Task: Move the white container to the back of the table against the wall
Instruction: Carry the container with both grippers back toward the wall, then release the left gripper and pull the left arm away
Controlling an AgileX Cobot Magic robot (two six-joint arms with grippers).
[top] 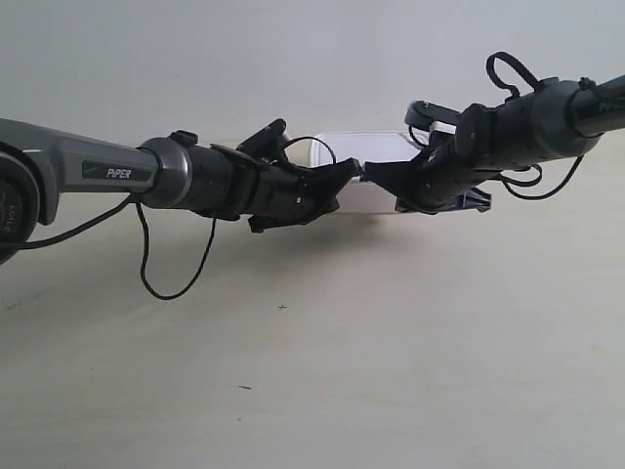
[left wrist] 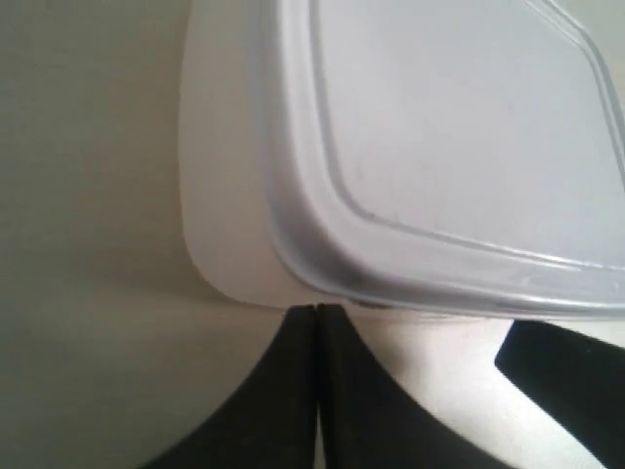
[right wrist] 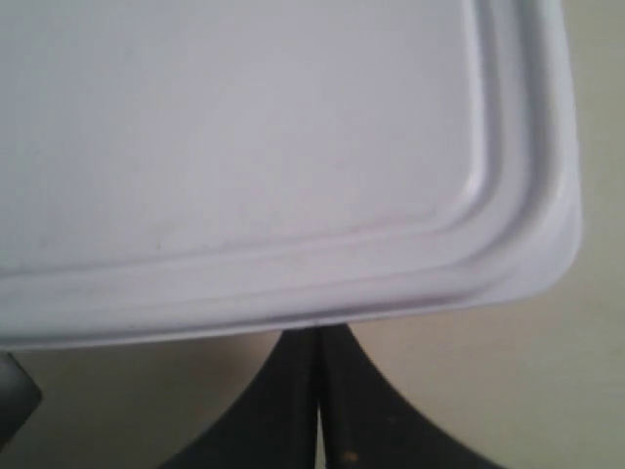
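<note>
The white container [top: 369,148] is a low box with a rimmed lid, lying far back on the table [top: 342,342] close under the wall [top: 244,59]; whether it touches the wall I cannot tell. Both arms meet at its front side. The left gripper [left wrist: 317,309] is shut, with its tips against the box's rounded corner just under the lid [left wrist: 439,147]. The right gripper [right wrist: 317,332] is shut too, its tips at the front edge of the lid [right wrist: 244,127]. Neither gripper holds anything. In the exterior view the two grippers hide most of the box's front.
A black cable [top: 176,283] hangs in a loop from the arm at the exterior view's left, down to the tabletop. Tiny dark specks [top: 282,307] mark the pale wood. The other gripper shows as a dark shape [left wrist: 566,371] in the left wrist view.
</note>
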